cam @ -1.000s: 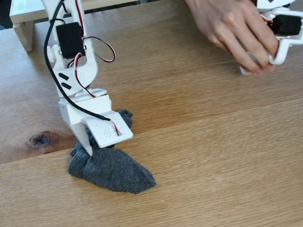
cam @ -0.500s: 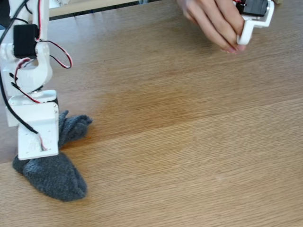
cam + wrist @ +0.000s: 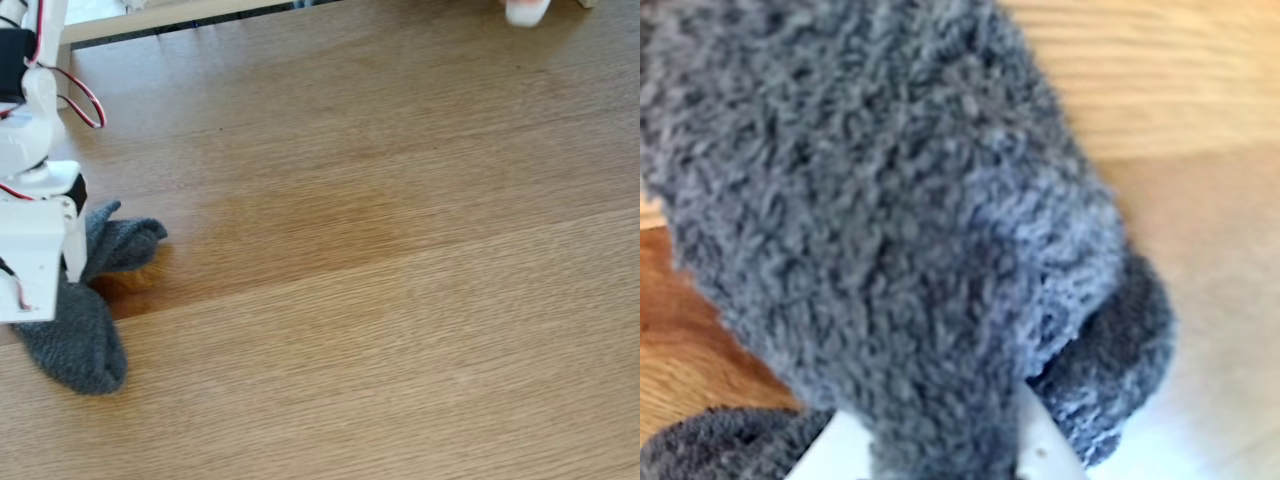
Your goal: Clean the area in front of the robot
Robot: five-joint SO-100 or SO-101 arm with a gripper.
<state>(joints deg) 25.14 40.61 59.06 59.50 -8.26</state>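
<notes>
Fuzzy dark grey cloth (image 3: 75, 335) sits at about eight o'clock in the fixed view, bunched up in your gripper over the wooden tabletop (image 3: 380, 260), one flap poking out toward three o'clock. Your arm (image 3: 30, 180) stands right over it at the nine o'clock edge, white segments stacked, red and black wires (image 3: 75, 100) looping beside them. Your gripper (image 3: 45, 300) is buried in the fabric, with the fingers clamped on it. Up close in the wrist view, the cloth (image 3: 890, 220) covers nearly everything, a sliver of white plastic (image 3: 1040, 455) showing at six o'clock and bare wood (image 3: 1160, 80) at two o'clock. At one o'clock in the fixed view, a small white piece (image 3: 527, 11) touches the top edge.
</notes>
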